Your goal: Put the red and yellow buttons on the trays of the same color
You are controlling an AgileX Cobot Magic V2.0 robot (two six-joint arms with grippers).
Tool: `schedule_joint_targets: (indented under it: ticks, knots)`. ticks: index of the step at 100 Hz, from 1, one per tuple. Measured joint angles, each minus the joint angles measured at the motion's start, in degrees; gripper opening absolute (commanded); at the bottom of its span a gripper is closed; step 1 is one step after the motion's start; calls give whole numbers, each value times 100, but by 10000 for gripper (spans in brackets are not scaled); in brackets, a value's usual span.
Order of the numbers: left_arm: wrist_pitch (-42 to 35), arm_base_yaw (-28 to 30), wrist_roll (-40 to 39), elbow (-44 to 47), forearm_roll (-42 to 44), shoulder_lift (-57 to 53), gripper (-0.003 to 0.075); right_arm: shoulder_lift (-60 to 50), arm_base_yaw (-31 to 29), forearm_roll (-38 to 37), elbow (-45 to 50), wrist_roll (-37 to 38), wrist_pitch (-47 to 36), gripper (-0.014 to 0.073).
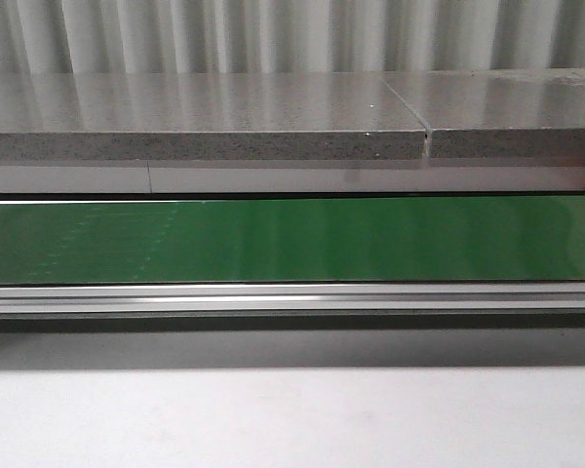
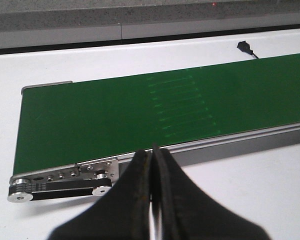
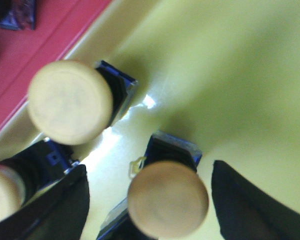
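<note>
Right now the right gripper [image 3: 147, 200] stands wide open, its dark fingers [image 3: 55, 210] flanking a yellow button [image 3: 168, 198] that sits on the yellow tray [image 3: 230, 75] beside a second button [image 3: 70, 102], near the tray's edge against the red tray [image 3: 45, 35]. To grasp the first button well, close the fingers around it without brushing the other cap. The left gripper [image 2: 152, 200] is closed and empty, poised over the green conveyor belt's [image 2: 140, 115] near edge, which carries nothing visible.

Green belt [image 1: 292, 239] bare, passable; yellow tray [image 3: 230, 75] crowded by upright yellow buttons [image 3: 70, 102].
</note>
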Motion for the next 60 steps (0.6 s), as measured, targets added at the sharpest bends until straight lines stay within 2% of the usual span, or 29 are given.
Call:
schedule_joint_targets:
  ticks: [16, 23, 30, 48, 56, 60]
  knots:
    - [0, 0, 0, 0, 0, 0, -20, -411, 0, 0, 0, 0, 231, 513]
    - [0, 0, 0, 0, 0, 0, -20, -639, 0, 0, 0, 0, 301, 471]
    - [0, 0, 0, 0, 0, 0, -20, -900, 0, 0, 0, 0, 312, 386]
    - [0, 0, 0, 0, 0, 0, -20, -1580, 299, 11, 0, 0, 386, 40]
    - [0, 0, 0, 0, 0, 0, -20, -1813, 569, 61, 0, 0, 390, -83]
    - [0, 0, 0, 0, 0, 0, -20, -1918, 749, 72, 0, 0, 390, -88]
